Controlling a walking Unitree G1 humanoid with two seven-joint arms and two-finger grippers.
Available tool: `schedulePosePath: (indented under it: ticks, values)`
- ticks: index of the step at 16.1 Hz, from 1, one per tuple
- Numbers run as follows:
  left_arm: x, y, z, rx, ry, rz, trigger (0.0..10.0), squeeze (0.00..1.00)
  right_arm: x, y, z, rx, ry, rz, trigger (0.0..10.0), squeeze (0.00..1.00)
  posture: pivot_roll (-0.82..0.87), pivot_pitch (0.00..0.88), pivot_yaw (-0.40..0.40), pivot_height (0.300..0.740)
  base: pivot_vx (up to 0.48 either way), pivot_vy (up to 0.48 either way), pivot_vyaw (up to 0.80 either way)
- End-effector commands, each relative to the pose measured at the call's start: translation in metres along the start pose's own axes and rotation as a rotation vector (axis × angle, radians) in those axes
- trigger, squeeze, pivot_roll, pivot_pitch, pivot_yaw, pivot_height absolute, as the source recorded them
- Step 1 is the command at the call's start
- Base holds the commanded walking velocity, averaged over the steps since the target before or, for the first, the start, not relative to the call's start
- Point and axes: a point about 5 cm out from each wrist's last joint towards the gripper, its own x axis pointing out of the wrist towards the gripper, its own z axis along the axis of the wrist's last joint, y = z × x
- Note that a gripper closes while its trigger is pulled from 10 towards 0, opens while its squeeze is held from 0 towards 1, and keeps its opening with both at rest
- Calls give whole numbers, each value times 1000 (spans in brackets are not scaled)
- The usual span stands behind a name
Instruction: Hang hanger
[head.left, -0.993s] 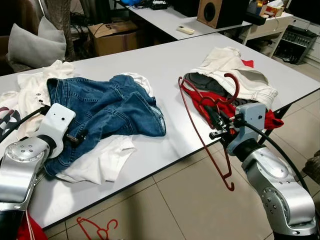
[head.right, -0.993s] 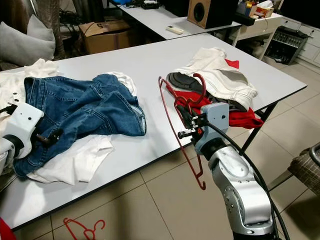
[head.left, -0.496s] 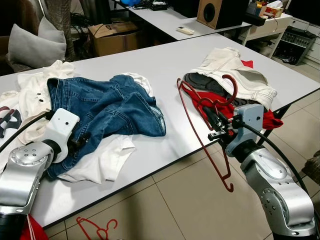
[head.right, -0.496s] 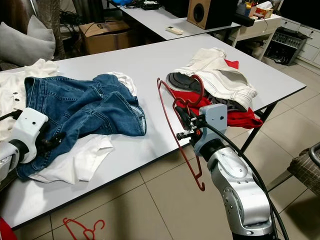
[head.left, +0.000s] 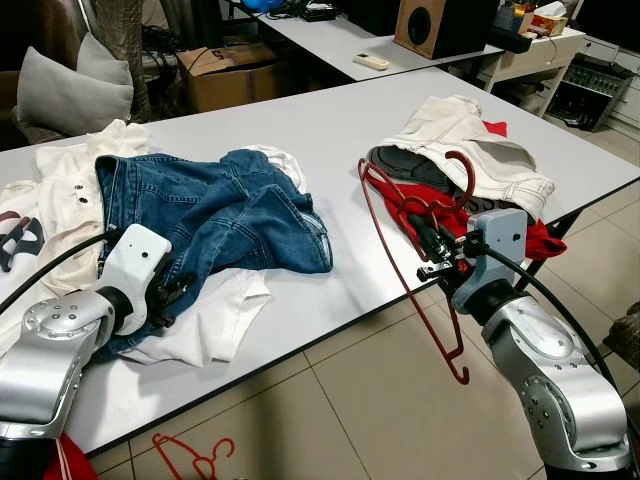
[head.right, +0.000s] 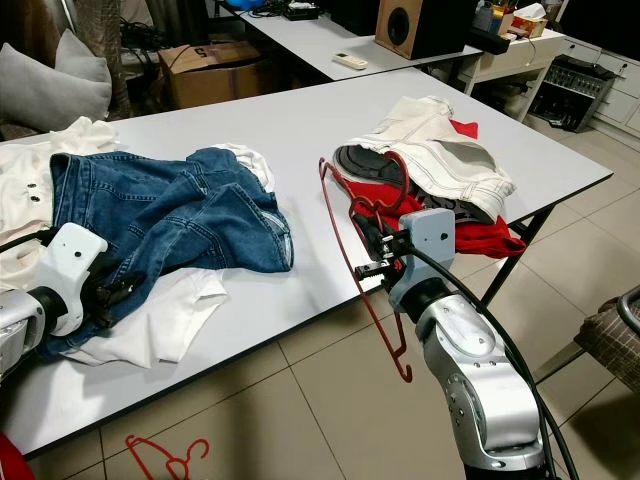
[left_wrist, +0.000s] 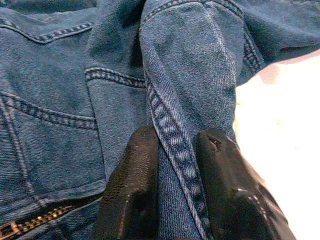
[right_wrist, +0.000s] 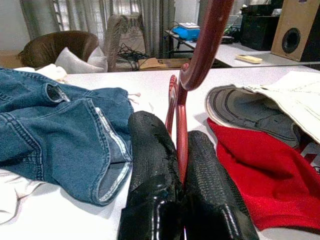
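Nearest, down on the floor tiles by the table's (head.left: 330, 120) front edge: a spare red hanger (head.left: 195, 455) lying flat. Up at that front edge, left gripper (head.left: 178, 292) pressed into the blue jeans (head.left: 215, 210), close to the table's left end. From the head cameras, hard to read those fingers; from the left wrist view, plain as day: two black fingers (left_wrist: 135, 195) open around a seam fold of the denim, zipper (left_wrist: 35, 217) showing at one corner and white cloth (left_wrist: 280, 135) just beside. White shirts (head.left: 200, 330) underneath and beside the jeans, spilling to the front edge.

Further right, right gripper (head.left: 430, 245) out past the front edge, clamped on the red hanger (head.left: 410, 270) near its neck. Hook up over the clothes, long wire frame dangling down below table height over the tiles. Right wrist view adds the close-up: red bar squeezed tight between both fingers (right_wrist: 150, 160), hook curling overhead.

Behind the hanger, near the right end: pile of red cloth (head.left: 500, 215), a dark grey garment (head.left: 400, 165) and cream trousers (head.left: 470, 145) on top.

Far back: second table with a remote (head.left: 372, 61), wooden speaker (head.left: 420, 25), cardboard box (head.left: 225, 70), grey cushion (head.left: 75, 95).
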Motion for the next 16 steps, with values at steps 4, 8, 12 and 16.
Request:
schedulePosePath:
  ticks: [4, 8, 12, 16]
  values:
    - [2, -3, 7, -10, -18, -33, 0, 0, 3, -6, 5, -8, -31, -39, 10000, 0, -107, 0, -17, 740, 0, 0, 0]
    - [4, -14, 11, -99, -57, -77, 0, 0, 2, -8, 4, -8, -28, -50, 10000, 0, -104, 0, -27, 740, 0, 0, 0]
    - [25, -22, 52, -339, -271, -136, 0, 0, 6, -13, 9, -2, -53, -94, 10000, 0, -101, 0, -29, 740, 0, 0, 0]
    - [57, -39, 132, -524, -569, -88, 0, 0, 5, -21, 14, 2, -88, -162, 10000, 0, -128, 0, 4, 740, 0, 0, 0]
